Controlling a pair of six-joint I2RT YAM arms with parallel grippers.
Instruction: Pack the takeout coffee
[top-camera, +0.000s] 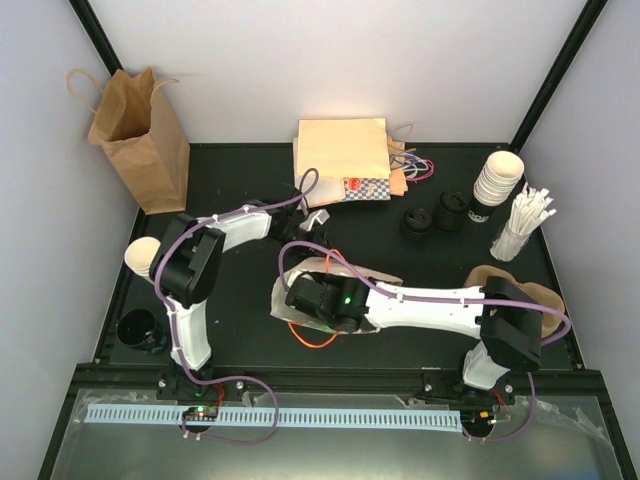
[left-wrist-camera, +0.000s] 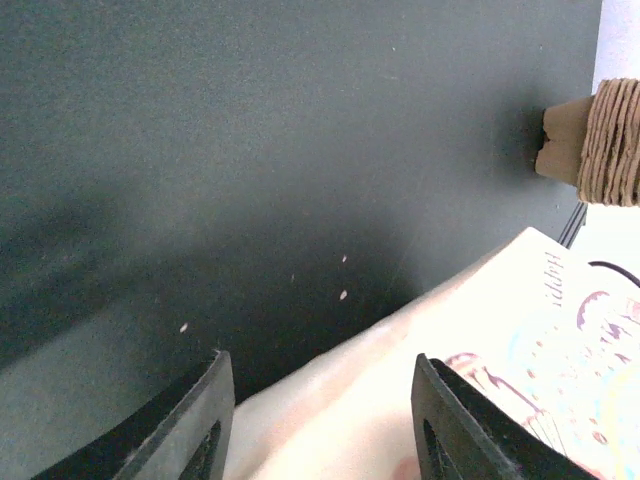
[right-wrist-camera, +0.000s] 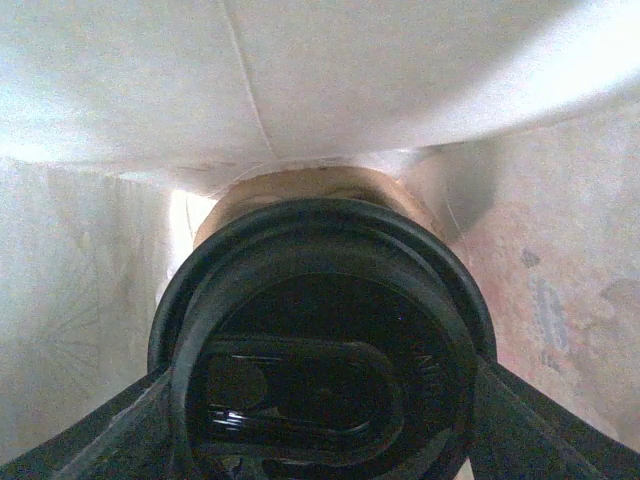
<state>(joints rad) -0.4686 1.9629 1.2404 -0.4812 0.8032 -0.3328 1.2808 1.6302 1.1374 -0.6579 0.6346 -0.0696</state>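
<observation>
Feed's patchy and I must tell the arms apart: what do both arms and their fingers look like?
Both alike: the left arm and right arm have white tubular links, blocky black joint housings and a lilac cable tied along them. A green light glows on the right arm's wrist, beside an orange bag handle. Fingers are flat matte black.
</observation>
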